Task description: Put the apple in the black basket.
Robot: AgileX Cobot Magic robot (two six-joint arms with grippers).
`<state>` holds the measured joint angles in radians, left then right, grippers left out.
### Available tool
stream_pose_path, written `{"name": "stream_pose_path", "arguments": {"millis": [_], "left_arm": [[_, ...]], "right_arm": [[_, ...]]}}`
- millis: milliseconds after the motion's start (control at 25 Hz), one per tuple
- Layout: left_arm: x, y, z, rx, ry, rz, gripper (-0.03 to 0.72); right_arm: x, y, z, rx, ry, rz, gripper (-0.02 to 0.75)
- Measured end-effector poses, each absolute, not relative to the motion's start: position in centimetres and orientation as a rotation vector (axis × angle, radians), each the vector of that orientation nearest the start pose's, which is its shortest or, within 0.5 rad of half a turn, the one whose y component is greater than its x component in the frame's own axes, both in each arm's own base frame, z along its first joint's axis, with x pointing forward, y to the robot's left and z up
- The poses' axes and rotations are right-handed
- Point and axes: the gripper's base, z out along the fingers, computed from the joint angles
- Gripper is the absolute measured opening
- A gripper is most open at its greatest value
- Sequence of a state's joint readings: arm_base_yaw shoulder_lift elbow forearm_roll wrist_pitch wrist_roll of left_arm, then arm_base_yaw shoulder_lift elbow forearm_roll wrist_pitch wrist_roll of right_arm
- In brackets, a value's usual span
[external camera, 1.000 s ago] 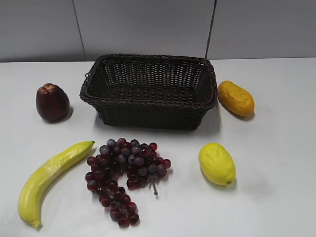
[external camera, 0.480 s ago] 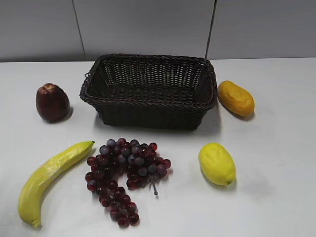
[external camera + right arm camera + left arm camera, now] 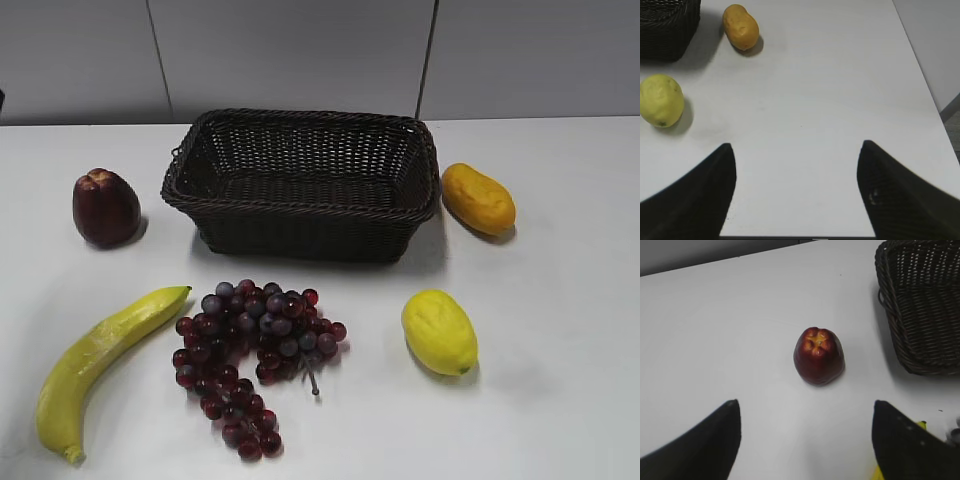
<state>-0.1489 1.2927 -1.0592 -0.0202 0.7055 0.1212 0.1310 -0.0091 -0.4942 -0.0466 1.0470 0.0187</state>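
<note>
The dark maroon apple stands upright on the white table, left of the black basket. It also shows in the left wrist view, with the basket's corner at the right. My left gripper is open and empty, above the table a short way short of the apple. My right gripper is open and empty over bare table at the right. Neither gripper shows in the exterior view.
A yellow banana and a bunch of purple-red grapes lie in front of the basket. A yellow lemon lies front right, and an orange-yellow fruit lies right of the basket. A grey wall stands behind the table.
None of the objects on the table has moved. A small dark shape has appeared at the far left edge of the exterior view.
</note>
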Motion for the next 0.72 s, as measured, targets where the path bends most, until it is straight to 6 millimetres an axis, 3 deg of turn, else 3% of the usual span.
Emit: {"name": "stream_pose_path", "arguments": {"millis": [200,720], "left_arm": [[30.5,-4.7,31.0,0.356,2.445,-0.022,0.594],[38.9,-6.1,24.9,0.395,2.626,-0.046,0.593]], "right_arm": [[-0.5,-0.4,27.7,-0.112,2.024,0.039,0.573],[-0.5,-0.4,27.7,-0.112,2.024,0.039,0.573]]}}
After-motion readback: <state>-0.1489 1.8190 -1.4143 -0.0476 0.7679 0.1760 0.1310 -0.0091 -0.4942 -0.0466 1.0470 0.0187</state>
